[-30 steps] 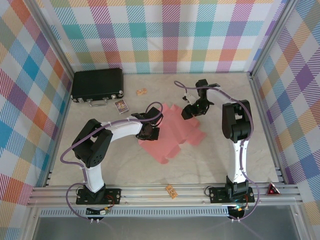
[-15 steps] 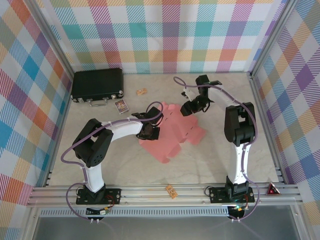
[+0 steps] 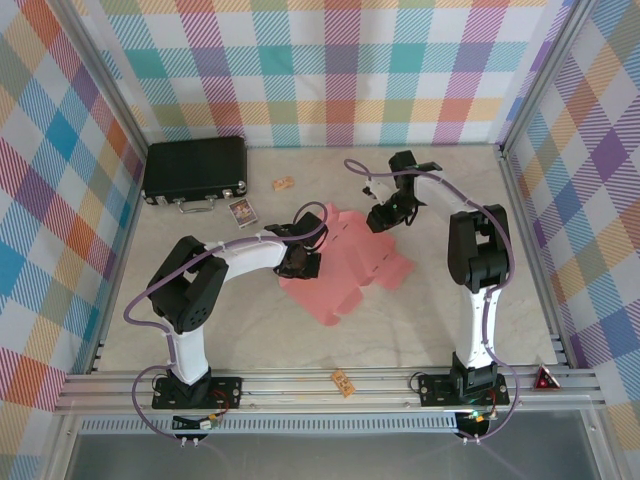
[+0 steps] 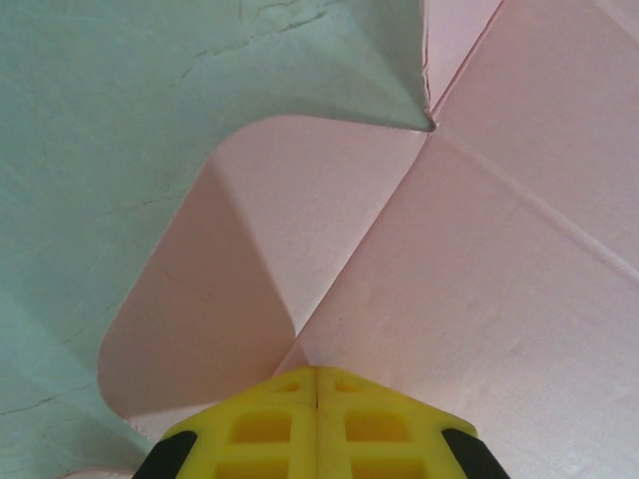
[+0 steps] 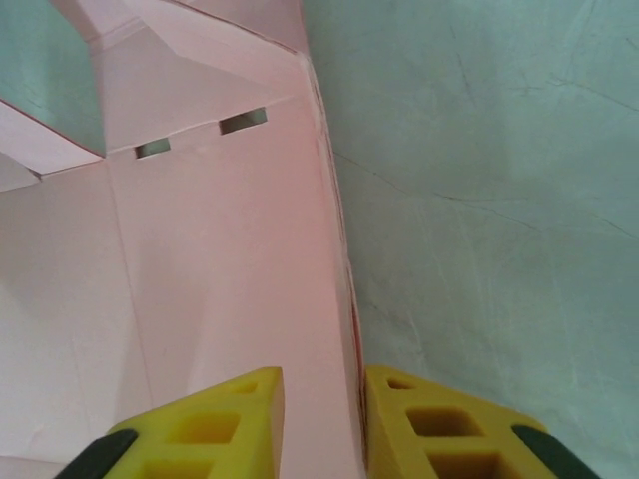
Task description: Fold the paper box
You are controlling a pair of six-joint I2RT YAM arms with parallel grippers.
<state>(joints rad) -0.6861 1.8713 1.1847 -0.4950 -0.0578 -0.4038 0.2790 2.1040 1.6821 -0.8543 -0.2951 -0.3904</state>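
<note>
**A:** Start at the left edge. What's there?

**B:** A black case (image 3: 195, 168) lies at the far left corner, close to the checked wall. Just beside its near right corner is a small printed card (image 3: 242, 211), and a tan tag (image 3: 284, 184) sits a little further right. The table (image 3: 130, 300) is bare from there down to the left arm's elbow.

**A:** And the left gripper?

**B:** The left gripper (image 3: 303, 263) is clenched. Its yellow pads meet with nothing between them, low over the left part of the paper box (image 3: 350, 272). Its wrist camera shows a rounded flap (image 4: 200, 329) just ahead of the tips, folded along a crease, with bare table past the flap's edge.

**A:** Where is the box itself?

**B:** It lies mid-table between the two arms as an unfolded pink sheet. One corner points toward the near rail (image 3: 300, 385), well short of it, so there is free table on that side.

**A:** And the right side?

**B:** The right gripper (image 3: 383, 218) is at the sheet's far right edge. Its jaws stand a little apart, astride a raised edge of the card, which runs close to one finger. I cannot tell whether they pinch it. Two small slots (image 5: 245, 122) show in the card ahead. The table is bare from that edge to the right wall.
</note>
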